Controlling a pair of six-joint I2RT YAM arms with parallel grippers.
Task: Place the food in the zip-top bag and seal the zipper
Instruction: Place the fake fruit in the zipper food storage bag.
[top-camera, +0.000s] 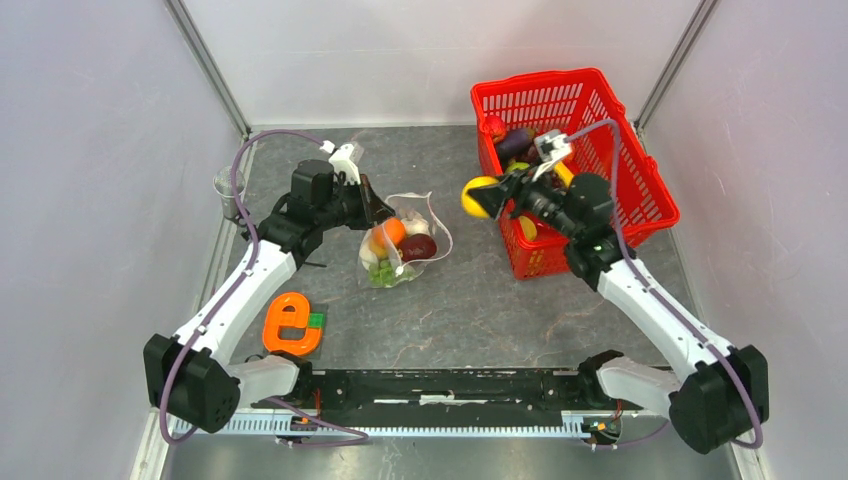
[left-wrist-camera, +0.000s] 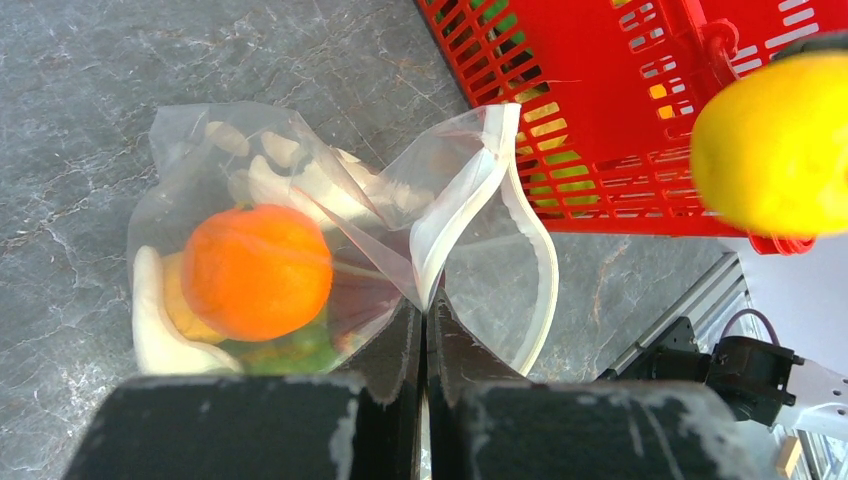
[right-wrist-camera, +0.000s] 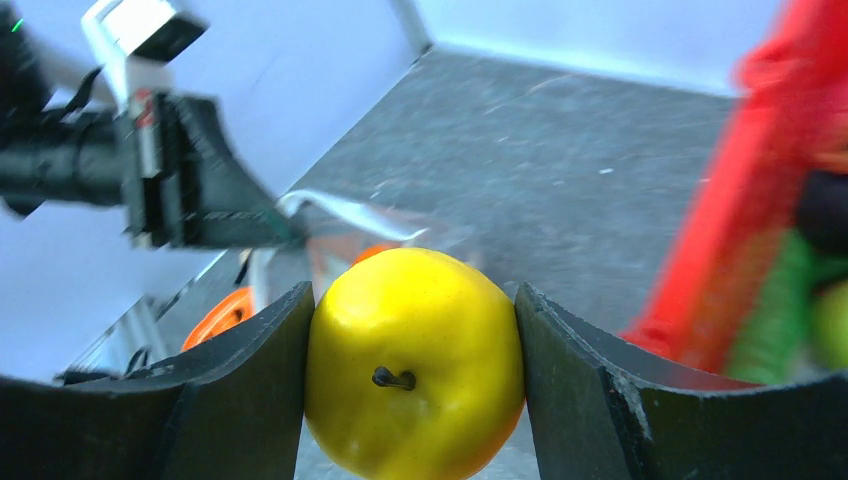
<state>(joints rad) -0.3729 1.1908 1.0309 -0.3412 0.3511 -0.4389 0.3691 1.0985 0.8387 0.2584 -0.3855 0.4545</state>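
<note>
R hand (right-wrist-camera: 412, 300) is clenched on a yellow fruit (right-wrist-camera: 413, 370), fingers (right-wrist-camera: 250, 400) on both flanks at its widest girth, stem end facing the wrist cam. Judgement: prob. hollow plastic, so light and hard, but round + glossy = slippery. A grip across the middle like this is the right place, w/ moderate squeeze. In the top view the fruit hangs centre-right of frame, just beside the left wall of the red basket (top-camera: 545, 100), apart from the zip-top bag (top-camera: 405, 240) further left, over the desk (top-camera: 470, 300).

L hand (left-wrist-camera: 422, 315) is pinched tight on the near lip of the bag, bottom centre of the L wrist view, holding the mouth open toward the right of frame. The zipper (left-wrist-camera: 470, 190) runs as a whitish strip round that mouth. Bag looks thin, floppy, v. light. It likely collapses if let go, so take it at the lip next to the strip, prob. the stiffest part.

Counts: 2 hands, 1 bag, 1 basket, 1 fruit in the air. Inside bag: orange fruit (left-wrist-camera: 257, 270), dark red piece (top-camera: 418, 246), green piece (top-camera: 385, 275), white piece, yellowish one behind the orange = at least 5. Basket, upper right of top view: approx. 4–5 pieces show, arm hides the rest. Lower left: 1 orange e-shaped toy (top-camera: 288, 322), not food.
</note>
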